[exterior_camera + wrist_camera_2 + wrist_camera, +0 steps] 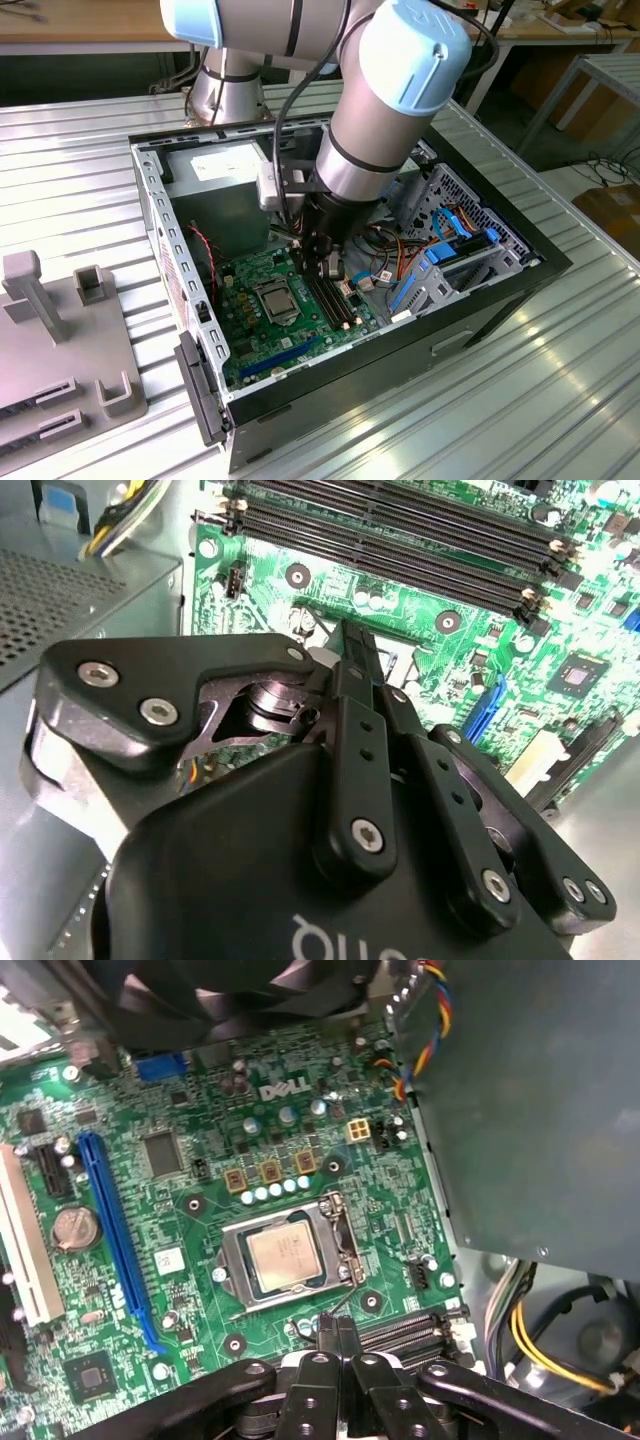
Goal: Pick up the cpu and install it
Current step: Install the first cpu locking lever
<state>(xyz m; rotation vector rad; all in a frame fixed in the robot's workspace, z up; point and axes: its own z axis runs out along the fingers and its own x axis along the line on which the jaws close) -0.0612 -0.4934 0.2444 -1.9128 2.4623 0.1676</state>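
The cpu (287, 1258) is a pale silver-grey square lying flat inside the metal-framed socket (232, 1268) on the green motherboard (190, 1290). In the exterior view the cpu (275, 297) lies in the middle of the board inside the open computer case. My gripper (326, 264) hangs above the board, just to the exterior view's right of the socket, over the memory slots (335, 300). Both wrist views show the black fingers pressed together with nothing between them, gripper (336, 1332) (356, 652). The fingertips stand apart from the cpu, off one edge of the socket.
The case wall (160, 230) and the power supply (215, 170) bound the board on two sides. Blue drive brackets and cables (440, 265) crowd the exterior view's right. Grey fixtures (60, 300) stand on the table outside the case. A blue slot (115, 1230) runs beside the socket.
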